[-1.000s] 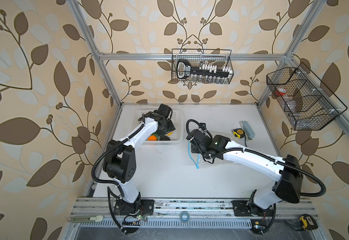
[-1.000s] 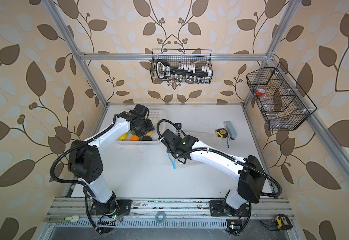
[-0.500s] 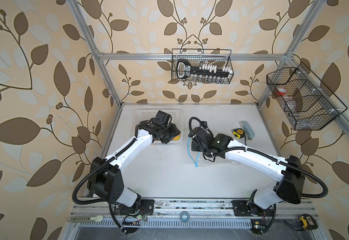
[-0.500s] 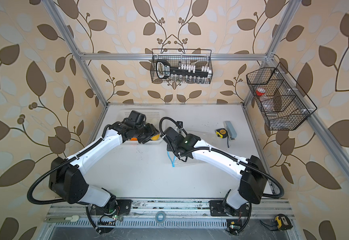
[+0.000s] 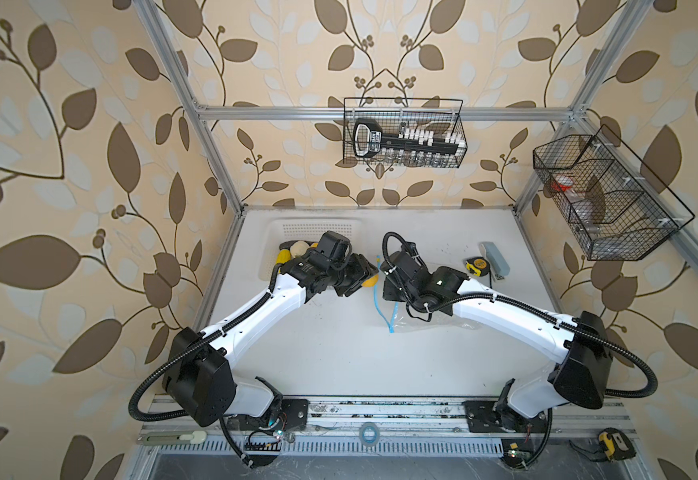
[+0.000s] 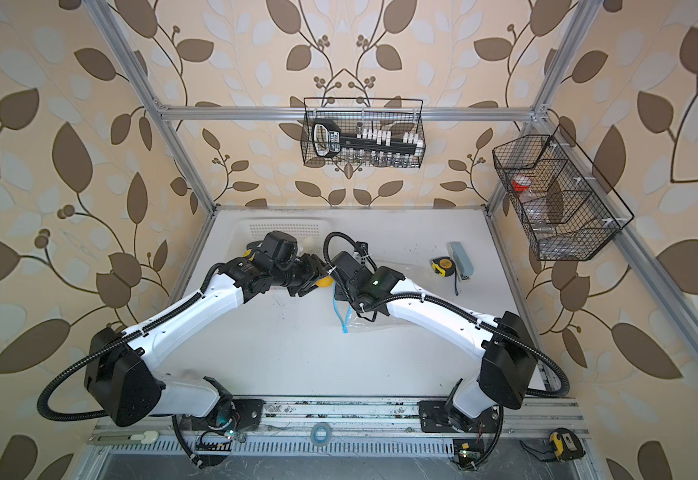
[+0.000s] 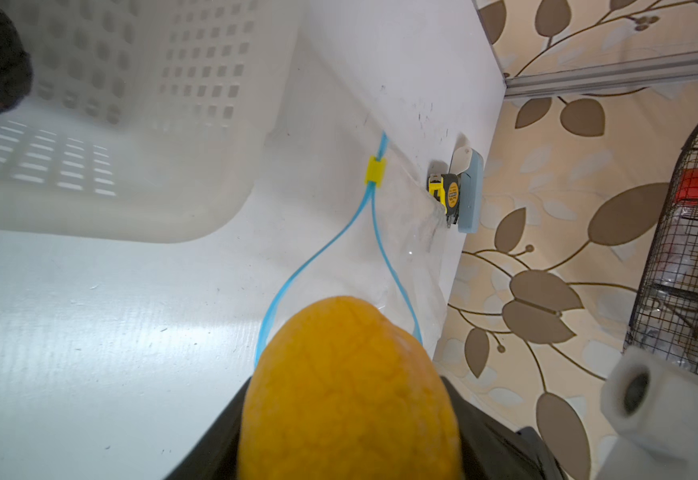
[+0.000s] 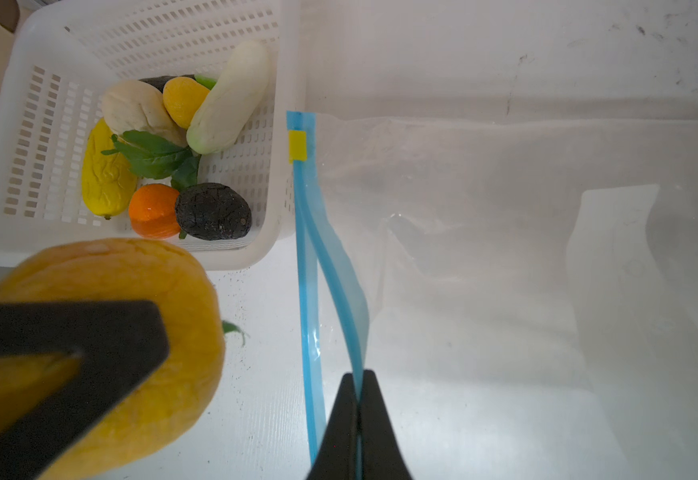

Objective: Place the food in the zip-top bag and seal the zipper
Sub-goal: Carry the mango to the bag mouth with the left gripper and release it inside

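My left gripper (image 5: 367,277) is shut on a yellow-orange toy fruit (image 7: 351,395), held well above the table beside the white basket (image 5: 314,228) and short of the zip-top bag (image 8: 505,249). In both top views the fruit (image 6: 323,282) shows at the jaw tips. My right gripper (image 8: 357,386) is shut on the upper lip of the blue zipper (image 8: 303,208), lifting it so the bag's mouth gapes. The yellow slider (image 7: 375,171) sits at the far end. Corn (image 8: 102,174), cauliflower (image 8: 131,106), cucumber (image 8: 230,95), orange (image 8: 152,208), leaf (image 8: 152,153) and a dark eggplant (image 8: 214,212) lie in the basket.
A yellow tape measure (image 5: 476,266) and a blue-grey block (image 5: 496,257) lie at the back right, just beyond the bag. Black wire baskets hang on the back wall (image 5: 403,133) and on the right wall (image 5: 600,199). The two wrists stand close together mid-table.
My left arm has come out of the basket with the fruit and swung right towards the bag's mouth. The right gripper has kept its hold on the zipper lip.
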`<state>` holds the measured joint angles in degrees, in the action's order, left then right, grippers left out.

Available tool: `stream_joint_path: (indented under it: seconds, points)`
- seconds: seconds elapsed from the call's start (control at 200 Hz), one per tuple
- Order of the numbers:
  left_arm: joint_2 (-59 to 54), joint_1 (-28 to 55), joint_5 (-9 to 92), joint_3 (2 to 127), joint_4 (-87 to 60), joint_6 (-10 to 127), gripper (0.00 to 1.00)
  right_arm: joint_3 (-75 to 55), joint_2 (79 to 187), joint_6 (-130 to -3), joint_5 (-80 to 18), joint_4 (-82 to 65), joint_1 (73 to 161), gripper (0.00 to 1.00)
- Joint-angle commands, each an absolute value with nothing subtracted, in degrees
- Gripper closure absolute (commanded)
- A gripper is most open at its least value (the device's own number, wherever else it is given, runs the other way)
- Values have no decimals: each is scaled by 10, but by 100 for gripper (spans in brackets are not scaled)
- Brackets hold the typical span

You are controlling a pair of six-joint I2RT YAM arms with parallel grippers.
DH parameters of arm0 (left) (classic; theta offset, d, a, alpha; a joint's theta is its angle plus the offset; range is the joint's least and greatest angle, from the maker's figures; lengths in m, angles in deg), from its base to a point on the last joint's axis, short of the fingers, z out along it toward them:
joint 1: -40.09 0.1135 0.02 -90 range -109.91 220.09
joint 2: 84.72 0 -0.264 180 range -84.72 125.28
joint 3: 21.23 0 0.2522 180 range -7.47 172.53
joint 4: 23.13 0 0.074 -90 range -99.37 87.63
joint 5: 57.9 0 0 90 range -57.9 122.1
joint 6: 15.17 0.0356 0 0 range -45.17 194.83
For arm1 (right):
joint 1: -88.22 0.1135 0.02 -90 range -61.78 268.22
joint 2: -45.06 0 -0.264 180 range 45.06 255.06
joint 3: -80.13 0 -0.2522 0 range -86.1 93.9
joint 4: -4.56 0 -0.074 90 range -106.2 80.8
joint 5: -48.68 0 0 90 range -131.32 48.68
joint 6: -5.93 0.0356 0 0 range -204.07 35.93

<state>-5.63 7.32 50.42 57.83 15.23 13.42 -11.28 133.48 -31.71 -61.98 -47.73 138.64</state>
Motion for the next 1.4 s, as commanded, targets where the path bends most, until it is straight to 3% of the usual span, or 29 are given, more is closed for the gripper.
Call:
stream_joint_path:
  seconds: [0.0,1.394]
  points:
    - [-67,59,516,575,122,117,51,-129,1313,-304,-605,-463,1380,100]
    - [-29,27,501,525,56,94,49,-201,1241,-272,-557,-375,1359,100]
